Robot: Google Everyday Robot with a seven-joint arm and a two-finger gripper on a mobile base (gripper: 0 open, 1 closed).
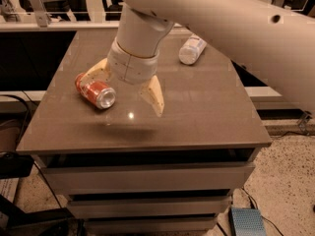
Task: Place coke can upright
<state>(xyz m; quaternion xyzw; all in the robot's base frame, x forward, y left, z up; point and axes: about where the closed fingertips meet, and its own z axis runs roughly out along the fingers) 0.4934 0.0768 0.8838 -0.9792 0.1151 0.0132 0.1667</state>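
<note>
In the camera view, the small red aluminium coke can (95,91) with white script lies on its side in the left-centre of the frame, on the smooth grey-brown square tabletop (206,117). Its silver end faces the lower right, towards the camera, and its red body angles back to the upper left.

The cream-coloured two-finger gripper (121,95) hangs just above the tabletop at the middle of the frame, on a thick white wrist that comes down from the big white arm (231,28) crossing the top right. Its pincer is spread wide and holds nothing. One finger (96,71) reaches to the left over the can's upper side; whether it touches the can cannot be told. The other finger (153,96) points down and to the right, clear of the can, above bare tabletop. The can sits partly between the two.

A clear plastic bottle with a white label (192,49) lies on its side near the table's far edge, at the upper centre-right, well apart from the can. Below the tabletop, grey drawer fronts (147,178) stack downwards. A small blue-grey box (247,221) rests on the speckled floor at the lower right.
</note>
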